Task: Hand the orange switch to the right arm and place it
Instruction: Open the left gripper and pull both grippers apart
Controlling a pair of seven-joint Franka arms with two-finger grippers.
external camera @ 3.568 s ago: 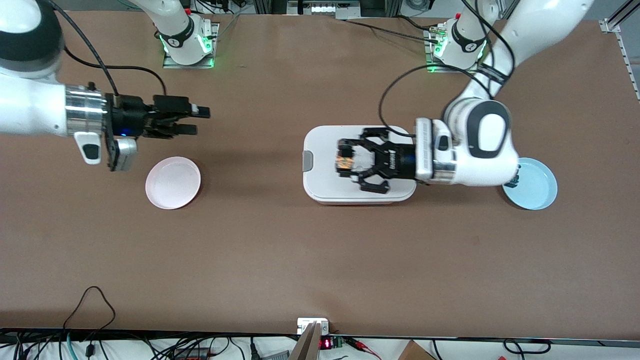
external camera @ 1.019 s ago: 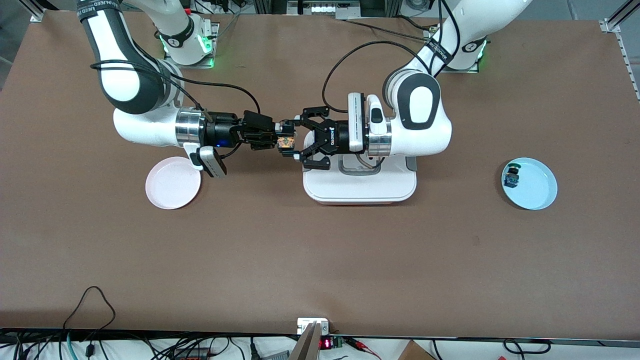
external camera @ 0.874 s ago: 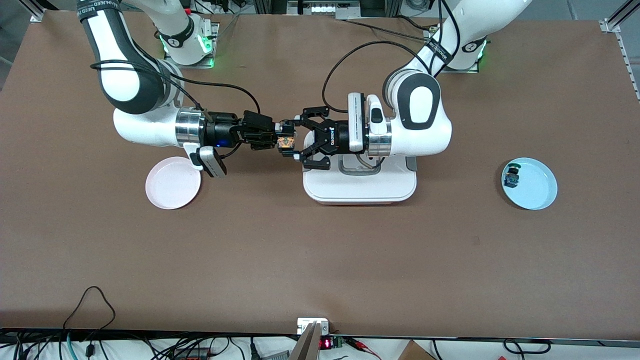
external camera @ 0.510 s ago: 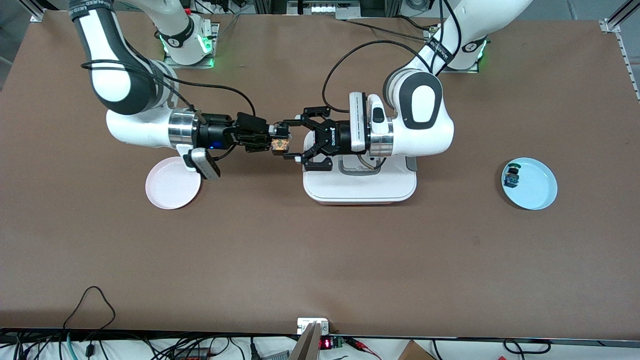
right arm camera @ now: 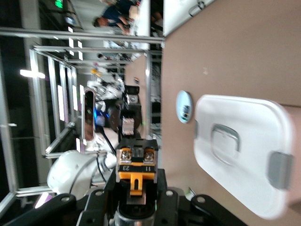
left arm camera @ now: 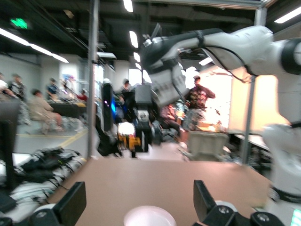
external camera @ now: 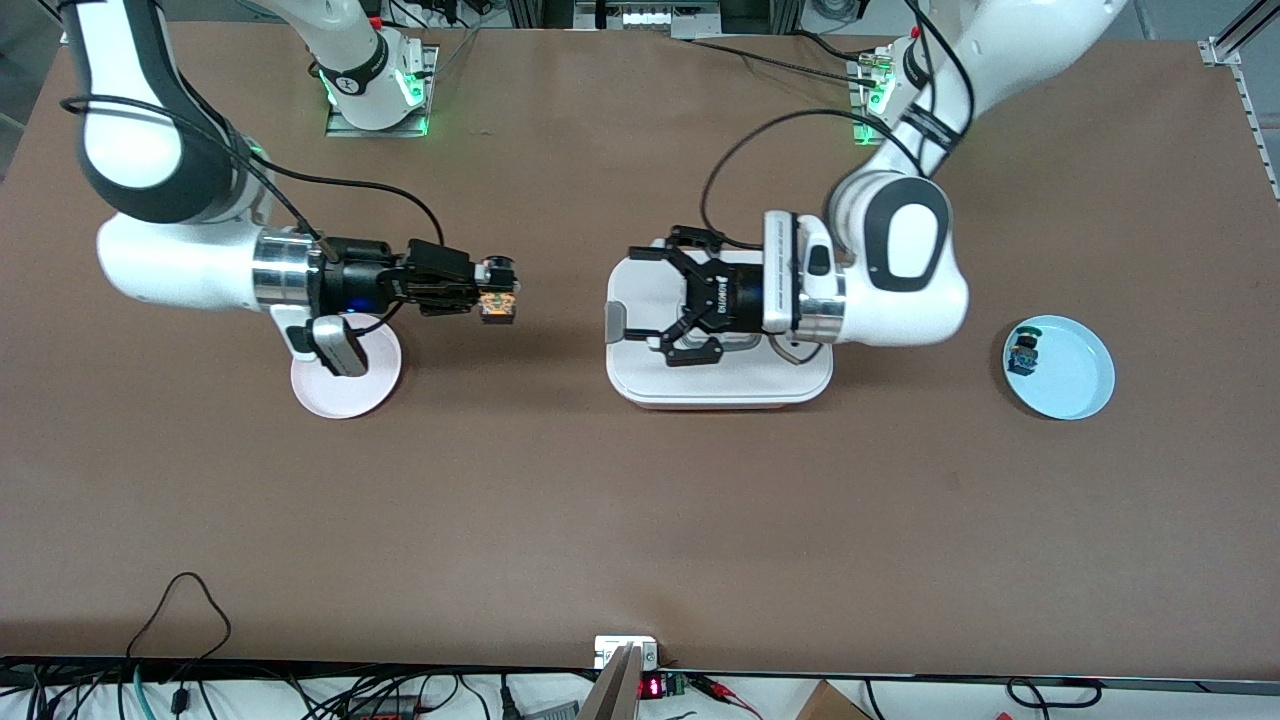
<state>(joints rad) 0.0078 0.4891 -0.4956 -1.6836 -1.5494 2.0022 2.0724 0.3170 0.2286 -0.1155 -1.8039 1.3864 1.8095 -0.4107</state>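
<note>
The pink plate (external camera: 346, 379) is the landmark, nearest the front camera. Just above its rim, the right gripper (external camera: 487, 291) is clamped on the orange switch (external camera: 497, 303), carrying it in the air from the middle of the table toward that plate. To place well, I'd bring the switch over the plate's centre, lower gently, then release. The left gripper (external camera: 640, 294), fingers spread wide and empty, waits over the white lidded box (external camera: 640, 380), well apart from the plate.

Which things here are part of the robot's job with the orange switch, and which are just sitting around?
Part of the job:
- orange switch, held up by the right gripper
- left gripper, open over the white lidded box
- pink plate, probably the drop spot

Just sitting around:
- blue plate
- green-and-blue switch on it
</note>
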